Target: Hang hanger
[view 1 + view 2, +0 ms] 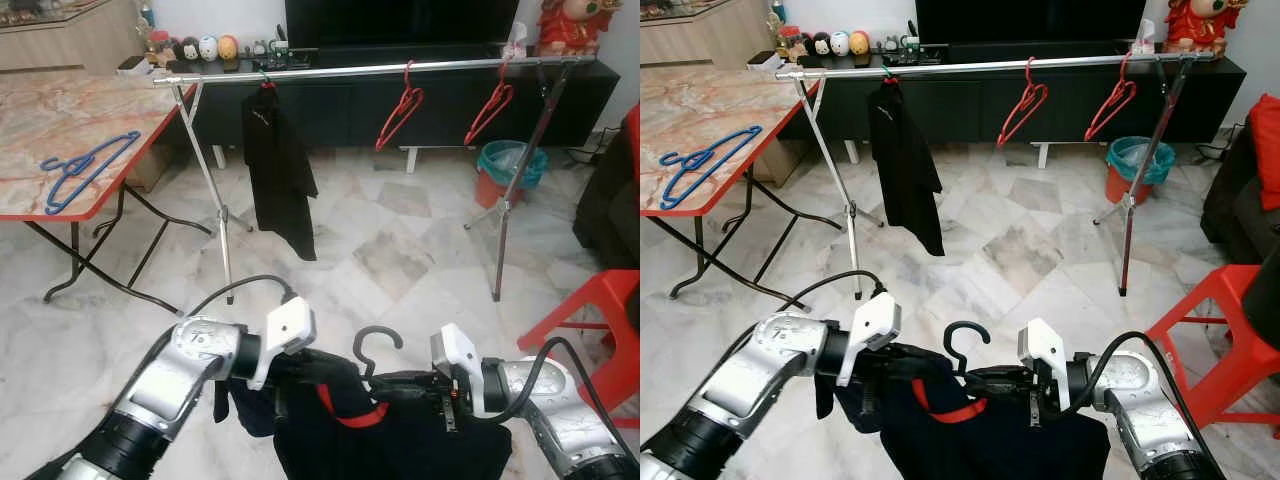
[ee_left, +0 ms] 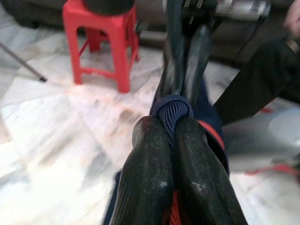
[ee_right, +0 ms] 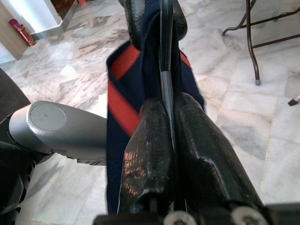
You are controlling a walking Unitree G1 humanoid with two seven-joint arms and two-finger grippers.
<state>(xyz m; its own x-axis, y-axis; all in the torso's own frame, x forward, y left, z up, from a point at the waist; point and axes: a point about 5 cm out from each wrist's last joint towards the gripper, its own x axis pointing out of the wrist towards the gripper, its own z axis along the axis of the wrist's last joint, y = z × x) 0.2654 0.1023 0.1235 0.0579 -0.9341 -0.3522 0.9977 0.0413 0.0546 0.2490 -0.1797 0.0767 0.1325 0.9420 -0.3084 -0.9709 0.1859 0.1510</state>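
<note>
1. Hanging low at the bottom centre of the left eye view, a black hanger point(image 1: 378, 345) carries a dark navy garment point(image 1: 390, 440) with a red collar band point(image 1: 345, 410); its hook curls upward between the two arms.
2. The left hand point(image 2: 169, 136) has its fingers pressed together on a bunched fold of the navy garment, as the left wrist view shows.
3. The right hand point(image 3: 169, 112) is pinching the thin bar of the hanger between its two fingers, with the navy and red cloth just beyond the fingertips.
4. A silver clothes rail point(image 1: 380, 70) runs across the upper part of the frame, well apart from the held hanger.
5. On the rail a black shirt point(image 1: 278, 170) hangs at upper centre-left, and two bare red hangers point(image 1: 400, 105) hang to its right, the second point(image 1: 490, 105) near the rail's right stand.
6. At the upper left a marble-patterned counter point(image 1: 50, 120) with a red edge holds blue hangers point(image 1: 85, 165) lying flat.
7. A red plastic stool point(image 1: 595, 320) stands at the right edge, and a teal and red bin point(image 1: 508, 170) sits on the pale marble floor point(image 1: 400, 250) behind the rail.
8. A long black cabinet point(image 1: 400, 100) runs along the back wall behind the rail.
</note>
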